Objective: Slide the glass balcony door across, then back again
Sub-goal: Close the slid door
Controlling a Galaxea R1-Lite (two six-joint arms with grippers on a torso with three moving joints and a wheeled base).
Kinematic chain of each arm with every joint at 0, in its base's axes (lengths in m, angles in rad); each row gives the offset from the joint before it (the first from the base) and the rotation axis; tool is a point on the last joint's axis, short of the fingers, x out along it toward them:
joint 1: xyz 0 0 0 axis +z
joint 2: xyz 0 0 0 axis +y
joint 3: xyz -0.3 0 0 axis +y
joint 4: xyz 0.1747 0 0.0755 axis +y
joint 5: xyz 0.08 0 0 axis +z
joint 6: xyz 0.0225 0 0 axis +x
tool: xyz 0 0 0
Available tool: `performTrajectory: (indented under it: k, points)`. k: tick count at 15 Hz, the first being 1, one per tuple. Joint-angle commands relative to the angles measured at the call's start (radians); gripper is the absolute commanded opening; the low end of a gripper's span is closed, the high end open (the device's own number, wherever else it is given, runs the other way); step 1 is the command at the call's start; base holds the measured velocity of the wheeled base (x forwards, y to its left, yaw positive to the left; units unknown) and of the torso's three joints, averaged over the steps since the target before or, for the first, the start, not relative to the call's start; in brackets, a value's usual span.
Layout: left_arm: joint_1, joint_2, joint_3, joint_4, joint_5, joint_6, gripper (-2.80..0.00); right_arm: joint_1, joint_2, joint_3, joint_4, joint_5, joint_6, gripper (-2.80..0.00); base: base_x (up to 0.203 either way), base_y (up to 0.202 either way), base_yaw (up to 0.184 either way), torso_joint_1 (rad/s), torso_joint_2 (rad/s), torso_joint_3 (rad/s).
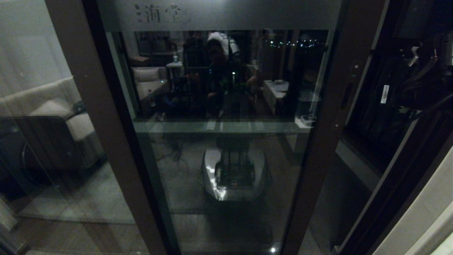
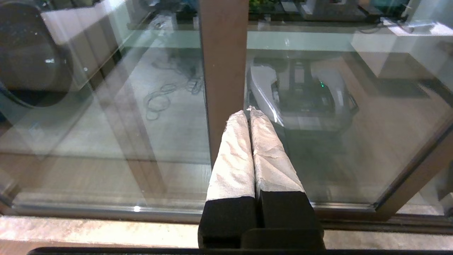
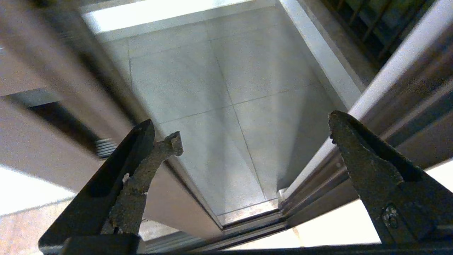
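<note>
The glass balcony door (image 1: 226,117) fills the middle of the head view, with a frosted top strip (image 1: 219,14) bearing characters. Its right upright carries the recessed slot handle (image 1: 346,95). To the right of that upright a dark gap stands open. My right arm (image 1: 421,81) reaches in at the upper right. My right gripper (image 3: 253,131) is open, with nothing between its fingers. It straddles the gap between the door's edge (image 3: 70,106) and the fixed jamb (image 3: 389,81). My left gripper (image 2: 249,111) is shut on nothing, low down before a brown upright (image 2: 223,63).
A plain brown-framed glass panel (image 1: 46,124) stands at the left. Light balcony floor tiles (image 3: 219,88) show through the gap, with the floor track (image 3: 247,223) below. A black-barred railing (image 3: 357,21) lies beyond. A pale wall (image 1: 424,212) is at the lower right.
</note>
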State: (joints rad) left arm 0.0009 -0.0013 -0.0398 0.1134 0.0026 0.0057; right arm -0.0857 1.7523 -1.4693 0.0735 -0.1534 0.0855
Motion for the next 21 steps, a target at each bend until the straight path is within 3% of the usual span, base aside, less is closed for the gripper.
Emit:
performTrajectory:
  k: [1,4,5,21]
  points:
    - [0.001,0.000,0.000,0.000,0.000,0.000,-2.80,-0.005,-0.029,0.023,0.001,0.017,0.000,0.00,0.000,0.000,0.000,0.000,0.00,0.000]
    - [0.001,0.000,0.000,0.001,0.000,0.000,-2.80,-0.007,-0.100,0.096,0.002,0.150,-0.033,0.00,0.000,0.000,0.000,0.000,0.00,0.000]
    - [0.001,0.000,0.000,0.000,0.000,0.000,-2.80,-0.005,-0.099,0.092,0.001,0.156,-0.035,0.00,0.000,0.000,0.000,0.000,0.00,0.000]
    - [0.001,0.000,0.000,0.000,0.000,0.000,-2.80,0.018,0.045,-0.049,0.001,0.121,-0.033,0.00,0.000,0.000,0.000,0.000,0.00,0.000]
